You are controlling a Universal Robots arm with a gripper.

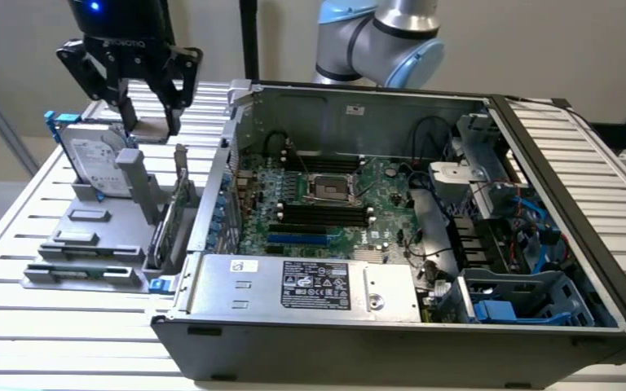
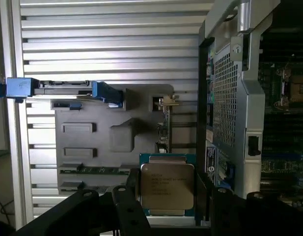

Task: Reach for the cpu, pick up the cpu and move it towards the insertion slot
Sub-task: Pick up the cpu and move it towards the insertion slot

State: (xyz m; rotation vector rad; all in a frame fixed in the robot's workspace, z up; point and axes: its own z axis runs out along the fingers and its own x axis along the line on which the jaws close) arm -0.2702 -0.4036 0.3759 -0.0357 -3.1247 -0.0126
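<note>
Closest to the camera in the exterior view is the case [image 1: 400, 326], a big open computer box with a metal power box [image 1: 307, 285] at its near end. It sits on a worktop [image 1: 30, 195] made of long metal slats.

Up at the far left of the exterior view hangs the tool [image 1: 152, 114]. It is pinching the cpu [image 1: 152, 124] between its two black fingers [image 1: 128, 102]. That chip is off the gray holder [image 1: 95, 236] and in the air, just to the right of the hard drive [image 1: 101, 163] that stands in the holder. In the wrist view the cpu [image 2: 167, 186] shows its silvery top with tiny writing, held between the dark fingers [image 2: 126, 196], with the gray holder [image 2: 92, 137] lying below it.

Inside the case, on the green board [image 1: 390, 183], is the slot [image 1: 329, 187]. It is a square with a shiny frame and a dark middle. It is to the right of the tool and well apart from it. The case wall stands between them.

So the reaching looks done and the picking up looks done. I think the trip to the slot has hardly begun. Most of that way is left.
</note>
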